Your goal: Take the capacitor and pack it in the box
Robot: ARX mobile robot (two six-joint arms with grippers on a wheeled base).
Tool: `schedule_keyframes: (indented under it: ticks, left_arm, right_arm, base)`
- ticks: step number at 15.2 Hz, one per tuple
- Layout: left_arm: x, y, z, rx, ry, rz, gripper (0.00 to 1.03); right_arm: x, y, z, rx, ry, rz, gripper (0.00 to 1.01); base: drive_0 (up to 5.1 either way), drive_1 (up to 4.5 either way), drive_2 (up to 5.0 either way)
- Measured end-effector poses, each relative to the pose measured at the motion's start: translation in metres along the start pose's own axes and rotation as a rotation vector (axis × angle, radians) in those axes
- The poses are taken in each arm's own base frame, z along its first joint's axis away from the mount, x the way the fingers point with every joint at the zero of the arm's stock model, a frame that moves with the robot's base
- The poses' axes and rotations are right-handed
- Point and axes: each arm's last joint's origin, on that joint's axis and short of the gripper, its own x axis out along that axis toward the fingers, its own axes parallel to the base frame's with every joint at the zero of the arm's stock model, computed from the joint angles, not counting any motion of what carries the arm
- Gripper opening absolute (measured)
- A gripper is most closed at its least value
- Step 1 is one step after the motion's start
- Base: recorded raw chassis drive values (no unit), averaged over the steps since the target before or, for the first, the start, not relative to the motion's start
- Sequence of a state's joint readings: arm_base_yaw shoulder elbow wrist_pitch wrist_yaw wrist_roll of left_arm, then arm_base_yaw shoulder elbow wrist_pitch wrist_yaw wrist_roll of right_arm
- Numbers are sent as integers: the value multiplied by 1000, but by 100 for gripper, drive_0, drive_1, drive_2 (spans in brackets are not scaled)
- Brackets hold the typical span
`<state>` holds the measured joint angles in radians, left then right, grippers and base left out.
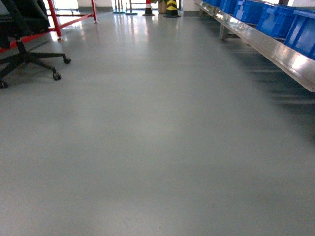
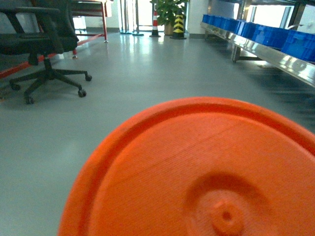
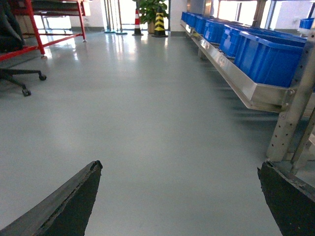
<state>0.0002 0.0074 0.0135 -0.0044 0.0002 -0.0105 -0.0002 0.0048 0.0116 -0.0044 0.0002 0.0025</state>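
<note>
Head view: only grey floor (image 1: pixel 147 147) ahead, an office chair (image 1: pixel 24 49) at upper left beside a red frame (image 1: pixel 74 19), a metal rack rail (image 1: pixel 275 49) running along the upper right with blue bins (image 1: pixel 275 19) on it, a striped cone (image 1: pixel 171 7) at top centre; no arm, no gripper, no capacitor and no pink box anywhere in frame, so probably driving with the capacitor already picked. Left wrist view: lower frame filled by an orange ribbed disc (image 2: pixel 206 172) with a raised hub, very close to the lens, blocking any sight of the left gripper, which is closed on it; the disc is the capacitor; chair at upper left, bins at upper right, potted plant (image 2: pixel 167 10) at top. Right wrist view: two dark fingers (image 3: pixel 64 206) of the right gripper (image 3: pixel 179 196) at lower left and lower right corners, spread wide apart with bare floor between, holding nothing, likely kept parted and ready while travelling; bins and rail along the right, perforated upright (image 3: pixel 295 98) at right edge. Task's things: capacitor in sight in the left wrist view, held by the left gripper; box not in sight in any view
</note>
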Motion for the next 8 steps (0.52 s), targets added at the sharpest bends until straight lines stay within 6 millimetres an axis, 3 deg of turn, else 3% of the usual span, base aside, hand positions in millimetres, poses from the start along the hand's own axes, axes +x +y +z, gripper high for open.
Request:
schedule_keyframes:
  ticks: [8]
  left_arm:
    - [0, 0, 0, 0, 1, 1, 43]
  right_arm:
    - [0, 0, 0, 0, 2, 0, 98]
  base:
    - [-498, 247, 247]
